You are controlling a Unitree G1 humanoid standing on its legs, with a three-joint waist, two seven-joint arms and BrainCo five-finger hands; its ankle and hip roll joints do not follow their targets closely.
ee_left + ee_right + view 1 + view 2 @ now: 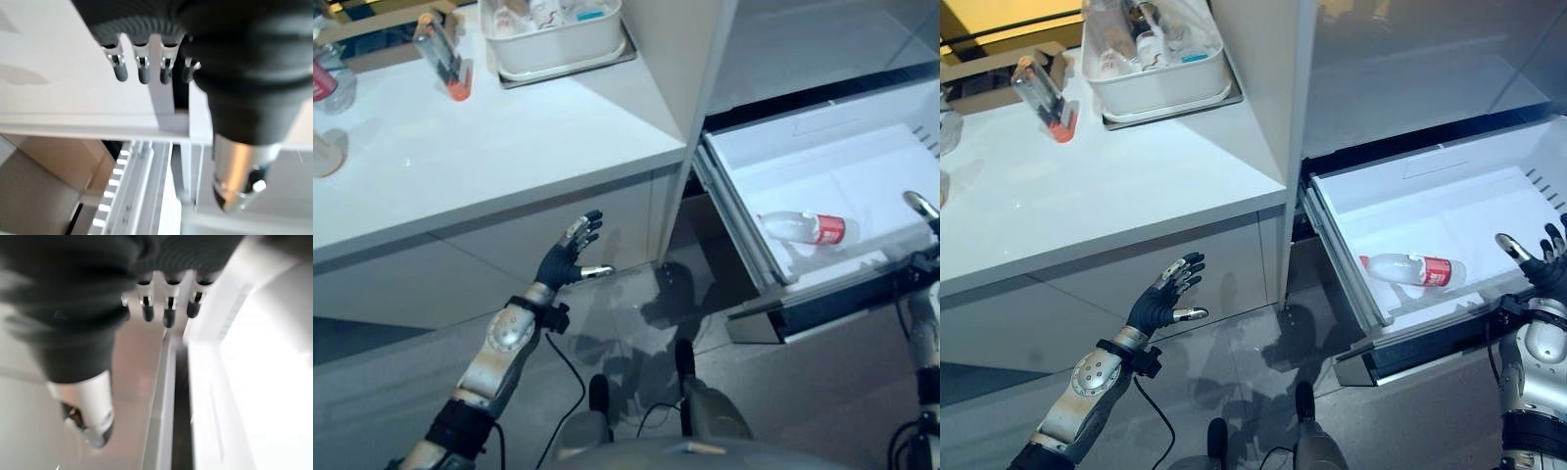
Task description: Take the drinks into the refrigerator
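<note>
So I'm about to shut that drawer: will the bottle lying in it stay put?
Probably not. The bottle lies on its side on the drawer's smooth white floor, so a push may roll or slide it. It looks like thin clear plastic, likely light and slightly squashy. Nothing visible beside it would stop it.

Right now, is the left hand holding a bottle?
No, the left hand hangs open and empty before the counter; one bottle lies in the drawer.

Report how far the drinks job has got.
Done: one bottle with a red label lies on its side in the open refrigerator drawer. In hand: nothing; the left hand and right hand are both open. Left: another bottle stands on the white counter.
</note>
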